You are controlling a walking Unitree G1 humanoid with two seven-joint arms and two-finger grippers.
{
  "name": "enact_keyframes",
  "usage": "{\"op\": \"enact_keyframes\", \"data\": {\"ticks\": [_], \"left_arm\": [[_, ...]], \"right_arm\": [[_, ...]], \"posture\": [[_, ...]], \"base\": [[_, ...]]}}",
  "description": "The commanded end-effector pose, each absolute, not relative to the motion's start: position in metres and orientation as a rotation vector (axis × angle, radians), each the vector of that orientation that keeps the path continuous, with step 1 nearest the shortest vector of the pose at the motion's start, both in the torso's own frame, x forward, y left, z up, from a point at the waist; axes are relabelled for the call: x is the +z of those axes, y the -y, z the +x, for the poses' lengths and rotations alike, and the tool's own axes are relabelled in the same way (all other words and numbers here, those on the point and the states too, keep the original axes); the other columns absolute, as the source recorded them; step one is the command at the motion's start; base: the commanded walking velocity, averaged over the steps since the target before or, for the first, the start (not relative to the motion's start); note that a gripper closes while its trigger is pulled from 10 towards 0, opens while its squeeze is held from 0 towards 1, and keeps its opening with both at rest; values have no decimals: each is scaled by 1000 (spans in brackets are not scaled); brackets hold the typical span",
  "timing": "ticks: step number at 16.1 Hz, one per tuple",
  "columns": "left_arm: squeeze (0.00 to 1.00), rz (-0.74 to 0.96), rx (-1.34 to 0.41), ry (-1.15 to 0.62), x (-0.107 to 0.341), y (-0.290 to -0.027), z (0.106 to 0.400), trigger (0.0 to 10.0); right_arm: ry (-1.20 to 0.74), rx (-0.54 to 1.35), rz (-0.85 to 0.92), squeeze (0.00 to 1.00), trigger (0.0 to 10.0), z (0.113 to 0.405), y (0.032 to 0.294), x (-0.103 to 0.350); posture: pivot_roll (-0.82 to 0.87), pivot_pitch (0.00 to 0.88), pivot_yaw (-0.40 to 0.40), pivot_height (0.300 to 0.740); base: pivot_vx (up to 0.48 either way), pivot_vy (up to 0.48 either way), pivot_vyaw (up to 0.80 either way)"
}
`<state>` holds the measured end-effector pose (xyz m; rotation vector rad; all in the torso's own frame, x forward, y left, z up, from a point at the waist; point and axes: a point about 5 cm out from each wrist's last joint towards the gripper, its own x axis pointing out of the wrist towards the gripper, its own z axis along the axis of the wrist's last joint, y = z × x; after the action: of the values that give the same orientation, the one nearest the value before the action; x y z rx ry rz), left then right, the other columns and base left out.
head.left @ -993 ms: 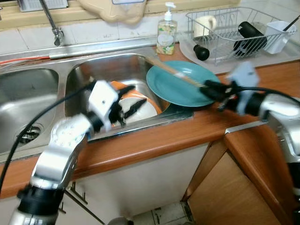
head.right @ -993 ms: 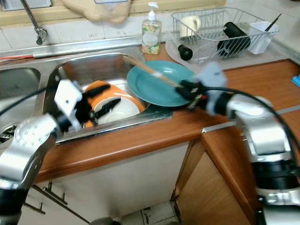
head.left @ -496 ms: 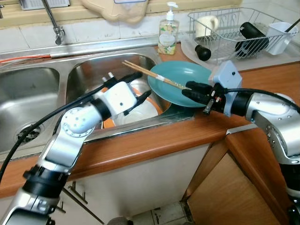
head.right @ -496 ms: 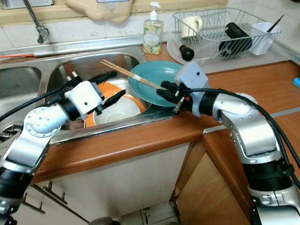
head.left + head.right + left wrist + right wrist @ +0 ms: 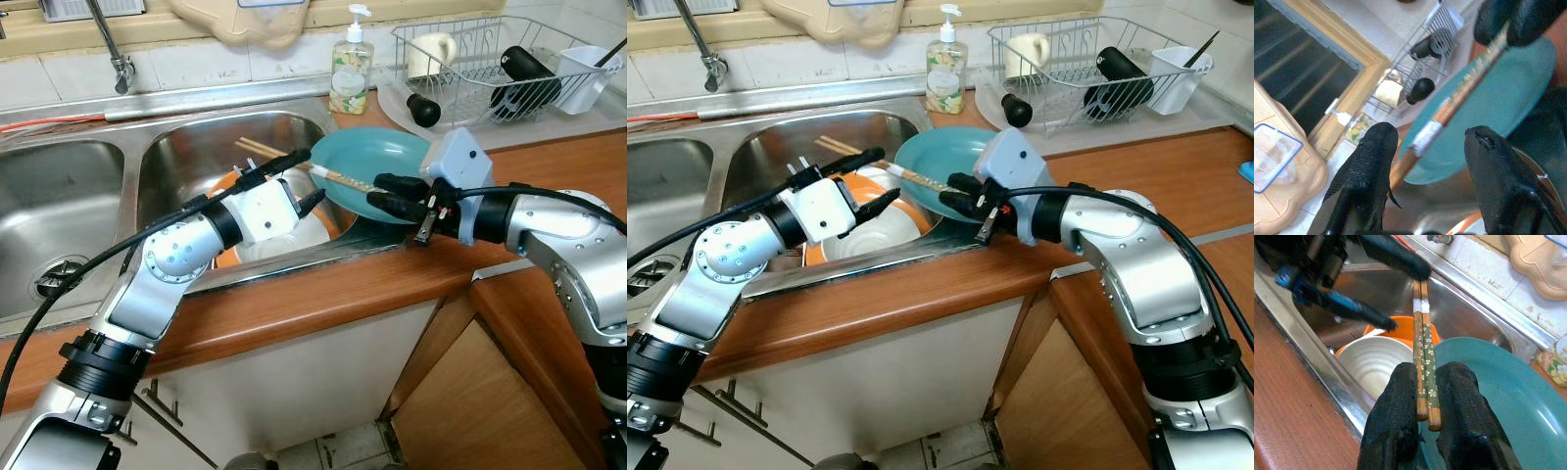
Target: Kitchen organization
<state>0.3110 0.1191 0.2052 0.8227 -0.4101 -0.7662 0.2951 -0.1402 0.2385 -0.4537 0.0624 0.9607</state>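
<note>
Nearest, the wooden tabletop (image 5: 323,299) runs along the front edge of a stainless steel double sink (image 5: 59,211). The right gripper (image 5: 384,193) reaches over that edge; its jaws are clamped narrowly on the thick ends of a pair of chopsticks (image 5: 1423,357), wooden sticks with a green floral band and a white ring. The chopsticks extend from the jaws across the round teal plate (image 5: 372,162), which leans on the right basin's rim. The left gripper (image 5: 299,181) sits above the right basin with jaws spread wide, one textured black finger (image 5: 1369,166) on either side of the chopsticks, not gripping them. Below it lies a white ribbed bowl (image 5: 1371,362) nested in an orange bowl (image 5: 1405,328). Farther back stand a soap dispenser (image 5: 349,69), a wire dish rack (image 5: 490,69) holding a black bottle (image 5: 524,78), and the faucet (image 5: 108,44).
</note>
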Motion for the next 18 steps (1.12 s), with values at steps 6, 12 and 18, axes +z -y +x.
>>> {"op": "enact_keyframes", "data": {"ticks": [6,12,18], "left_arm": [[0,952,-784,384,199,-120,318,0],[0,1003,-748,395,197,-121,324,0],[0,1049,-751,399,195,-124,327,0]], "right_arm": [[-50,1018,-489,0,0,287,130,248],[-58,1052,-501,0,0,283,126,248],[-52,1040,-493,0,10000,284,125,251]], "posture": [[-53,0,45,740],[-52,0,46,740],[-51,0,49,740]], "base": [[0,0,0],[0,0,0],[0,0,0]]}}
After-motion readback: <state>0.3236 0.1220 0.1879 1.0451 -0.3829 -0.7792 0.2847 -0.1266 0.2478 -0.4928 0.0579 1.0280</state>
